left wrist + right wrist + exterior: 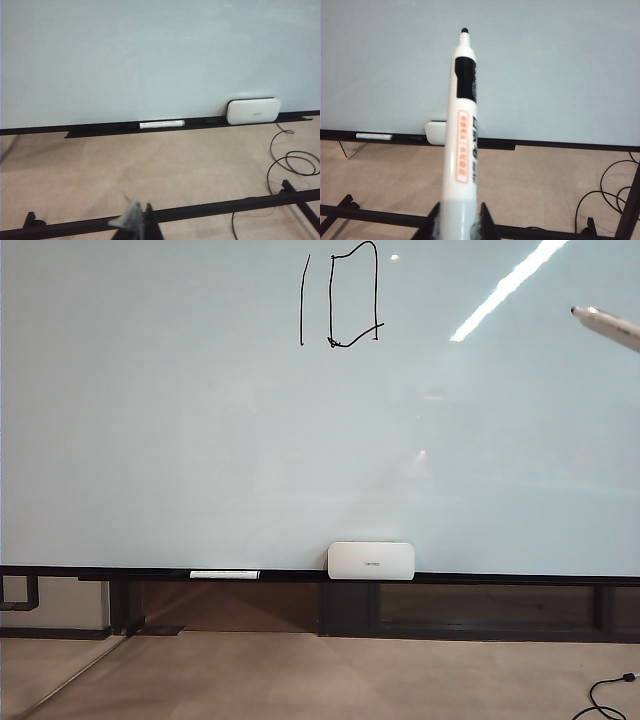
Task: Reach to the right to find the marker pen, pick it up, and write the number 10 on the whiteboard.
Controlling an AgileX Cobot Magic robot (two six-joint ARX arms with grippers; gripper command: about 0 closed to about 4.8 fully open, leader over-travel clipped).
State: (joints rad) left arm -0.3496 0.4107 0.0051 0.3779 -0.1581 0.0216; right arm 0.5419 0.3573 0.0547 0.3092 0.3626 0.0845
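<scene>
Standing before the whiteboard [200,440], I see the number 10 [340,295] drawn in thin black line near its top edge, a straight stroke beside a tall boxy 0 with a small tail. At the far right of the exterior view the marker pen [608,324] pokes into sight, tilted with its dark tip toward the board and well apart from the written figure. Seen from the right wrist, that pen [462,130] rises from between the fingers of the right gripper [457,225], whose jaws are closed against its lower barrel; its white body carries a black band and an orange label. Down on the dark rail [100,573] at the board's lower edge lie a long white marker [224,574] with a dark end and, to its right, a white rounded box [371,560]. The left gripper [135,222] barely shows at the edge of its own wrist view, low over the tan floor [175,165]; its fingertips look blurred, and I cannot tell how far apart they stand. Black cables [290,160] curl on the floor nearby.
</scene>
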